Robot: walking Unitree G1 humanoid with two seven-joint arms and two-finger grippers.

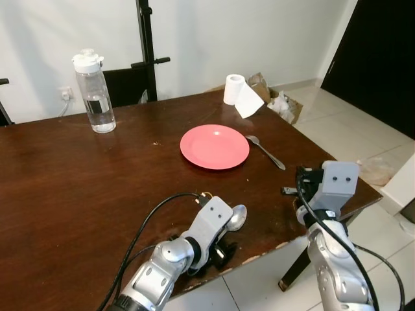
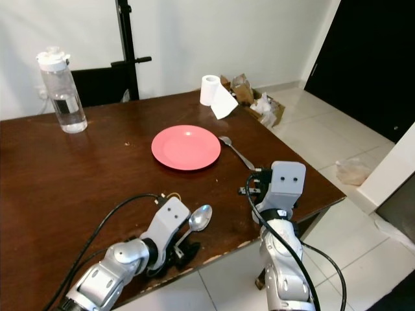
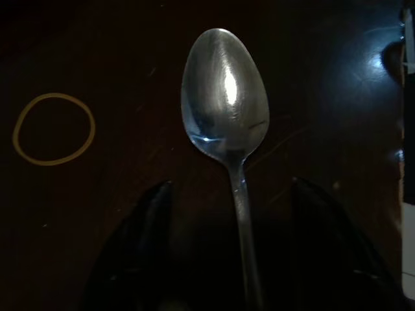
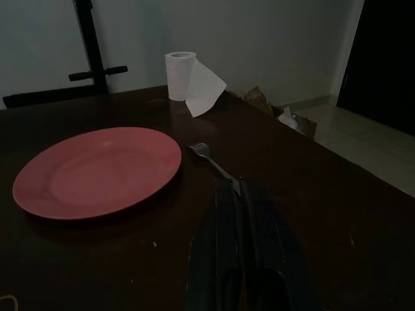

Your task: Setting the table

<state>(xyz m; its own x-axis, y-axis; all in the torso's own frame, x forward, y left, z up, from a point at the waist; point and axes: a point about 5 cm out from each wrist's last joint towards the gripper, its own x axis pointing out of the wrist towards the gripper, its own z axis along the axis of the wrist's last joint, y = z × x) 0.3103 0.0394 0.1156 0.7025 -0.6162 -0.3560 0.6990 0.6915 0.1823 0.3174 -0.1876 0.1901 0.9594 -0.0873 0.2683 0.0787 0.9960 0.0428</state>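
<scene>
Our brown surface (image 1: pixel 78 188) carries the pink plate (image 1: pixel 214 146), our landmark, near its middle. A water bottle (image 1: pixel 94 92) stands well off the plate's far left, a paper roll (image 1: pixel 238 92) beyond it. The fork (image 1: pixel 264 151) already lies just right of the plate. Our right tool (image 4: pixel 241 194), fingers pressed together and empty, hovers nearer than the fork. Our left tool (image 3: pixel 230 214), fingers spread around the handle, has the spoon (image 3: pixel 225 103) lying well short of the plate; we judge placing it remains.

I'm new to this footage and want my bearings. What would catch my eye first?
The pink plate in the middle of the dark wooden table, with a fork just to its right. Nearer the front edge, a spoon lies between the open fingers of the left hand. The right hand, fingers shut, points at the fork.
</scene>
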